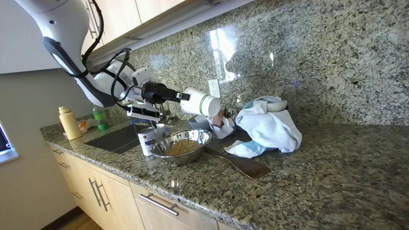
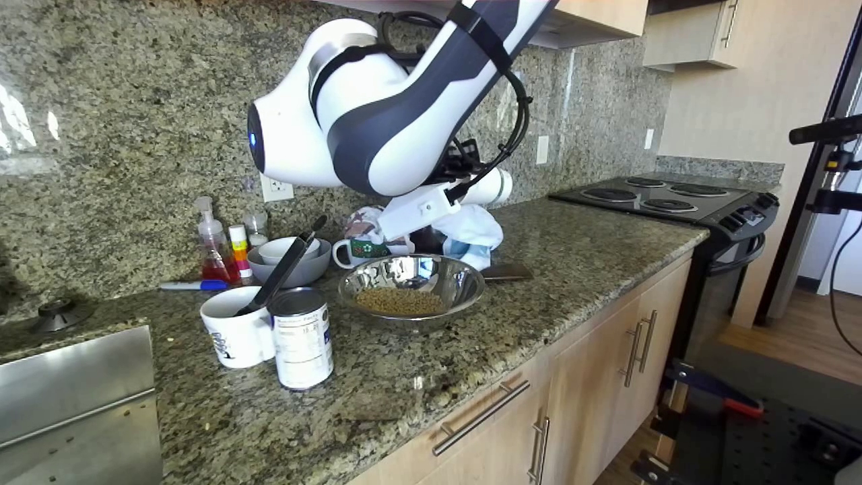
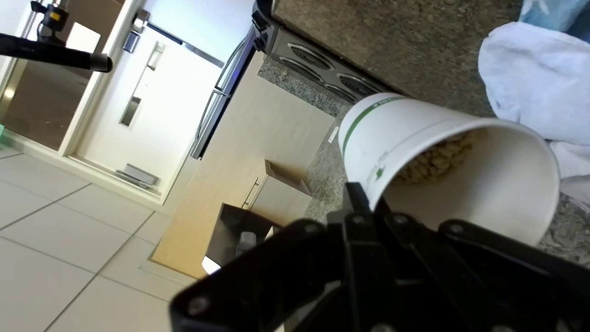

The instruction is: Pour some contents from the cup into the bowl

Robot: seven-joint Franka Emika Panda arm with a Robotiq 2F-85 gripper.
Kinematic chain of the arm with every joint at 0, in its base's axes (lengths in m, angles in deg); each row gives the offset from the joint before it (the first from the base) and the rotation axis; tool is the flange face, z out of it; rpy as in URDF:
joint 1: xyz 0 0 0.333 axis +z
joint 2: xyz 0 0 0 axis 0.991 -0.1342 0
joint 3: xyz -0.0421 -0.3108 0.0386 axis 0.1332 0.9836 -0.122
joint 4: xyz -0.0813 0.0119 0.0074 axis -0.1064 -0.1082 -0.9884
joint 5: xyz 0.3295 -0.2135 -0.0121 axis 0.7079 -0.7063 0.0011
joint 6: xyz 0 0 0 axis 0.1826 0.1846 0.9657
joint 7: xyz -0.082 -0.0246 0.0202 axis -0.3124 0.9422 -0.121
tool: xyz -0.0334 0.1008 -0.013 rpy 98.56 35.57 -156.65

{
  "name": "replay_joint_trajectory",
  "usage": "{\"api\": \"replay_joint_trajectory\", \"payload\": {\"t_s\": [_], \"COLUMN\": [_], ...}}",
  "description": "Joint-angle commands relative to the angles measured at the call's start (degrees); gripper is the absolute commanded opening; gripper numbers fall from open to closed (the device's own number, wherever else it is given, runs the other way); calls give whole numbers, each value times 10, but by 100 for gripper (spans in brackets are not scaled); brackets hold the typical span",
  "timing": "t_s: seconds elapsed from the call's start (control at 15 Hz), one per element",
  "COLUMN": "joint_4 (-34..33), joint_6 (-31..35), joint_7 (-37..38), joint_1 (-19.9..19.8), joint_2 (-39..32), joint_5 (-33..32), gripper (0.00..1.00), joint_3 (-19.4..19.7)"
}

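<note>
- Gripping the near-sideways cup (image 1: 195, 101) at its rim, the gripper (image 3: 371, 203) holds it higher than the bowl (image 2: 465, 286).
- Food (image 3: 435, 161) lies in the cup; grains (image 2: 401, 302) in the bowl, origin unclear.
- Seemingly left: tipping further to pour.

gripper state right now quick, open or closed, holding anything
Gripper: closed, holding the white cup by its rim.

The white, green-banded cup (image 1: 198, 101) is leaning nearly horizontal, higher than the metal bowl (image 1: 191, 157), containing tan pieces (image 3: 431, 163). The bowl is sitting upright, holding yellowish-brown pellets (image 1: 182, 147).
</note>
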Motion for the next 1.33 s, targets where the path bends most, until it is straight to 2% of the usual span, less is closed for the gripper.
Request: {"api": "replay_joint_trajectory", "payload": {"t_s": [0.0, 0.73, 1.27], "joint_4": [-3, -4, -10], "joint_6": [-40, -148, -196], "joint_7": [-3, 0, -8], "joint_1": [3, 37, 47], "joint_2": [0, -17, -44], "joint_5": [-12, -30, -67], "gripper": [1, 1, 1], "joint_3": [-10, -39, -46]}}
